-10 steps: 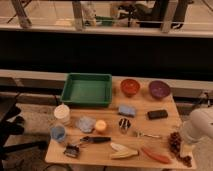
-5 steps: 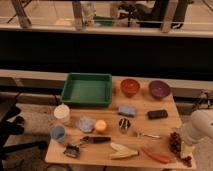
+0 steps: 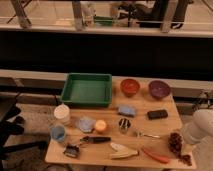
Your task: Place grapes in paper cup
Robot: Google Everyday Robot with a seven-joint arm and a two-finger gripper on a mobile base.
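A wooden table (image 3: pixel 167 127) is shown, and a white arm (image 3: pixel 200 131) is brought in over one end of it. The gripper (image 3: pixel 186 146) is at the arm's low tip, close over the tabletop. A green tray (image 3: pixel 86 102) is set well away from the gripper, toward the back. An orange bowl (image 3: pixel 130 87) and a purple bowl (image 3: pixel 159 89) are placed nearer the gripper than the tray is, in the back row.

The grapes (image 3: pixel 175 142) are laid just beside the gripper, at the same end of the table. Whether they are touched by it cannot be told, but the gripper is parted and being closed. A banana (image 3: pixel 122 150) and a carrot (image 3: pixel 155 155) are laid along the front edge, the carrot nearer the gripper. The white paper cup (image 3: pixel 62 113) is stood at the opposite end, well apart from the gripper, with a blue cup (image 3: pixel 58 132) just in front of it.

The step in hand is judged to be the reach for the grapes, which are not yet lifted. A firm hold on the bunch is called for next. It must then be raised clear of the carrot and carried the length of the table. Since the bunch is long against the cup's mouth, it would best be lowered end first.
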